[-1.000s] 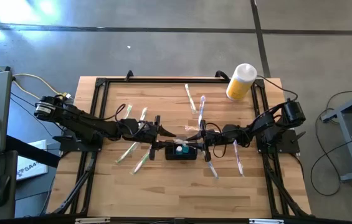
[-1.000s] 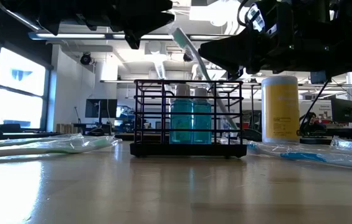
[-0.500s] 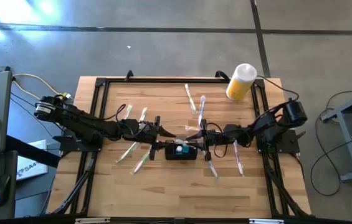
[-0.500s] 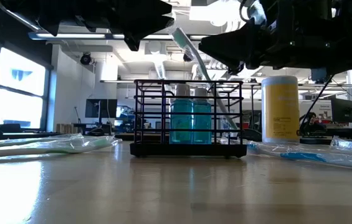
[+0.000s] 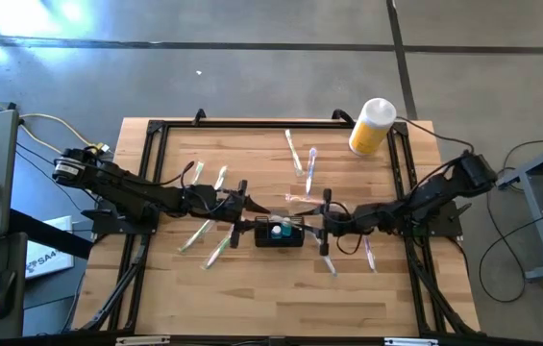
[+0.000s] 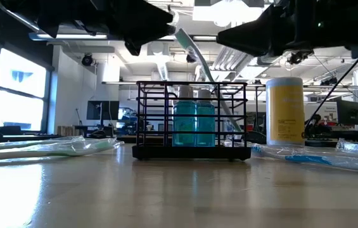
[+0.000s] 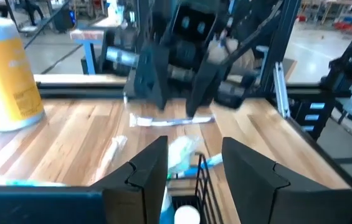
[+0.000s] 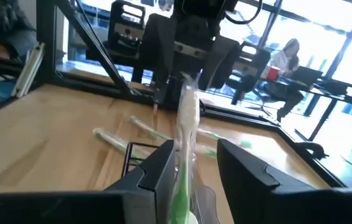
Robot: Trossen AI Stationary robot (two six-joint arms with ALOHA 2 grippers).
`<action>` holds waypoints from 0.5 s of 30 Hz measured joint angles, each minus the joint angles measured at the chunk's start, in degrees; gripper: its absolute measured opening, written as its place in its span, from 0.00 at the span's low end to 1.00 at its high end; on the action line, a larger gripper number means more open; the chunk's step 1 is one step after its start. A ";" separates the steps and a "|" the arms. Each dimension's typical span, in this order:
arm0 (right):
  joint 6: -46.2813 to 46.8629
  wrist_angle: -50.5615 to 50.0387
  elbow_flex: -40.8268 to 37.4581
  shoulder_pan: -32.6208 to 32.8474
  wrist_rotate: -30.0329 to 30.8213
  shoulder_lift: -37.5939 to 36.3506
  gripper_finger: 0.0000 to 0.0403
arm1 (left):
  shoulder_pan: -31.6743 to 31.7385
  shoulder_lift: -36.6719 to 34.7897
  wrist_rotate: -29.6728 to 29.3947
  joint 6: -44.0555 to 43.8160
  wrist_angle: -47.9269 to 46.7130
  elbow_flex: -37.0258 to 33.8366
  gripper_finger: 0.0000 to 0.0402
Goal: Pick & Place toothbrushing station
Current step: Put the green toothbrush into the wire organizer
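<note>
The black wire-mesh caddy (image 5: 279, 234) stands on the table's middle and also shows in the low view (image 6: 191, 151). It holds two blue bottles (image 6: 194, 123) and a wrapped toothbrush (image 6: 204, 69) that sticks into it and leans against its top rim. My left gripper (image 5: 248, 210) is open just left of and above the caddy; in its wrist view (image 7: 191, 165) the toothbrush's top shows between its fingers, untouched. My right gripper (image 5: 321, 219) is open, right of and above the caddy. The toothbrush (image 8: 187, 118) stands ahead of it, apart.
A yellow cylinder with a white cap (image 5: 372, 127) stands at the far right. Wrapped toothbrushes lie on the table at the far middle (image 5: 295, 152), left of the caddy (image 5: 204, 235) and right of it (image 5: 367, 252). A person (image 8: 285, 59) sits in the room beyond.
My right gripper has drawn back toward the table's right edge and risen, away from the caddy. The toothbrush has stayed leaning in the caddy.
</note>
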 joint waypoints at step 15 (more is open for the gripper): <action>-1.13 -4.46 0.00 3.85 6.38 -3.62 0.28 | 0.01 -1.60 -3.02 -0.17 -3.67 0.02 0.37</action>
